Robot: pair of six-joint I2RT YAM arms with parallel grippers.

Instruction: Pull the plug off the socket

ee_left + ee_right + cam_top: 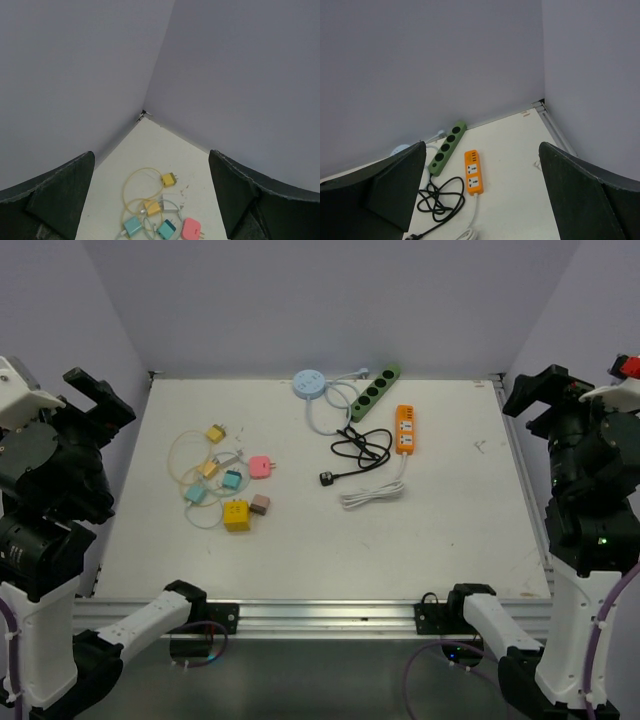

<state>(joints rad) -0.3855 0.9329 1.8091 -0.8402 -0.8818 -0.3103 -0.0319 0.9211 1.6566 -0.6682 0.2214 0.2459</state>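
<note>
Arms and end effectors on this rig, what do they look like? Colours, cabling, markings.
Left arm and right arm: black joint housings over white lower links, purple cables by the bases. Right arm has a green LED and a red part on top. Left end effector and right end effector: broad matte dark fingers. No legible markings.

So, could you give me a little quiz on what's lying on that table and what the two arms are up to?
1. True or false: the left claw and the right claw are both open and empty.
2. What colour is the power strip nearest the back wall? A orange, B green, C pink.
3. Fill in: the cable running from the orange power strip is ____.
Key: 1 true; 2 B; 3 white.
</note>
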